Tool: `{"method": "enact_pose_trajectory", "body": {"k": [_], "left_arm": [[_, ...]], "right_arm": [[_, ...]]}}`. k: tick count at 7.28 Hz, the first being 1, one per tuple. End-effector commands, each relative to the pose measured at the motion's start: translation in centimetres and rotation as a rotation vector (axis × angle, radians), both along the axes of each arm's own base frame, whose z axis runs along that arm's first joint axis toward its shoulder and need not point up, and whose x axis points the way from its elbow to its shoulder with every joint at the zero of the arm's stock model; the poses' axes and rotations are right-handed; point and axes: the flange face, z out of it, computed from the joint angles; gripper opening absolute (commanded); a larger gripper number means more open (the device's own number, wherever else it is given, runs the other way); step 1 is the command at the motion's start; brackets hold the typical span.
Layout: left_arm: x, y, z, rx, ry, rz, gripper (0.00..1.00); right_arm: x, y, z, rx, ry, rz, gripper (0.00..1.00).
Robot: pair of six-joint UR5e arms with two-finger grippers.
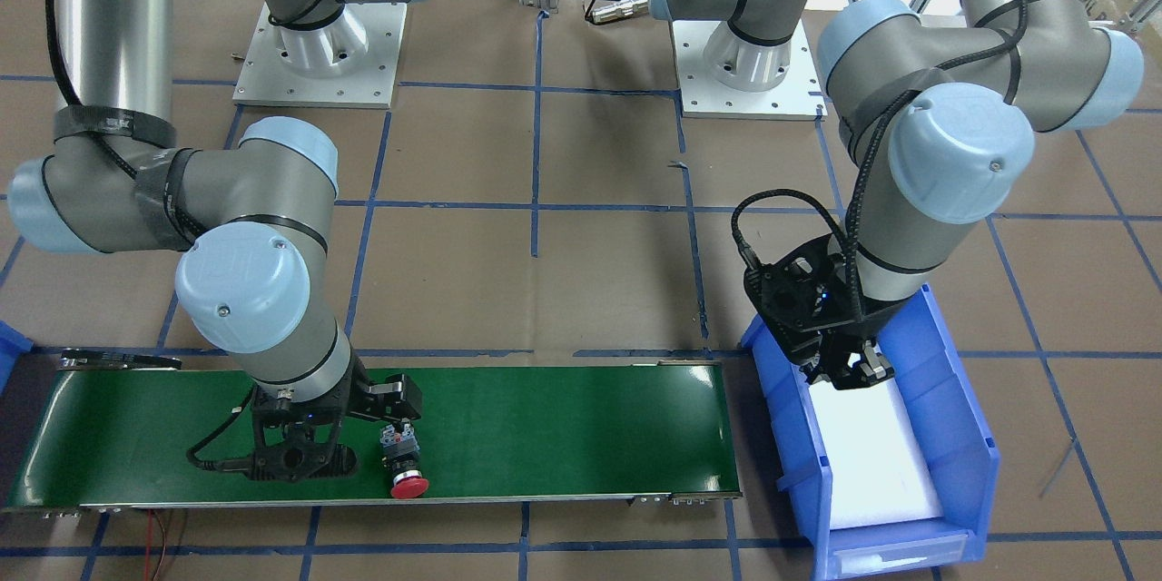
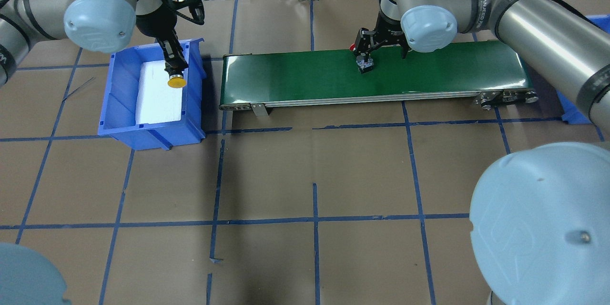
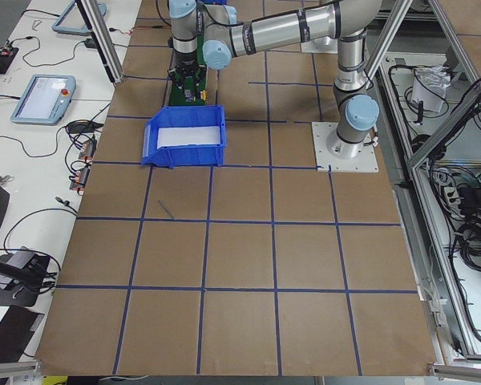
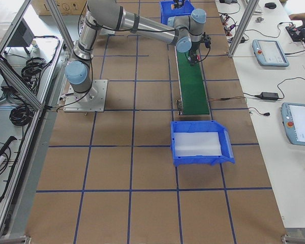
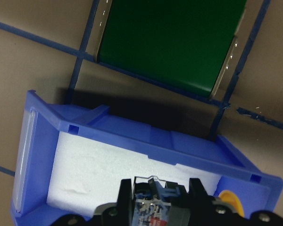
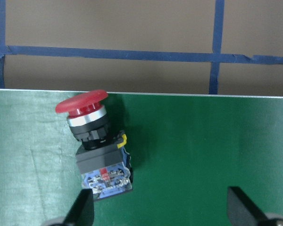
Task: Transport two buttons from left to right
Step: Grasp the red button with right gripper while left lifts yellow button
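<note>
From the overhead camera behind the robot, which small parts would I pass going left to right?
yellow button, held by the left gripper over the blue bin → red button, lying on the green belt under the open right gripper

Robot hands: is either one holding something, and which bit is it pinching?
The left gripper holds the yellow button by its blocky body, over the blue bin. The right gripper is open; the red button lies loose on the green belt.
</note>
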Motion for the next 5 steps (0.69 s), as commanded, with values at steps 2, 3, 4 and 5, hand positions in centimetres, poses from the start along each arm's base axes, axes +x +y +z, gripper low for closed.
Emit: {"method": "enact_pose_trajectory", "body": {"k": [2,3,4,5], "left_arm": [[-5.5,-1.6,-3.9,-0.055,0.008,0.017,0.26],[-6.3,-2.0,-4.0,-0.072,0.013,0.030,0.26],[-6.9,-2.5,-3.6,-0.084,0.021,0.039,0.26],[-8.3,-2.9,-4.1,-0.084,0.032,0.032,0.26]], "right_arm": [[0.1,-0.2,-0.7,-0.003,0.001,0.003,1.00],[0.1,-0.5,-1.2,-0.006,0.001,0.007,1.00],[0.1,-0.9,-2.0,-0.020,0.002,0.009,1.00],[0.1,-1.1,-2.5,-0.018,0.000,0.010,1.00]]}}
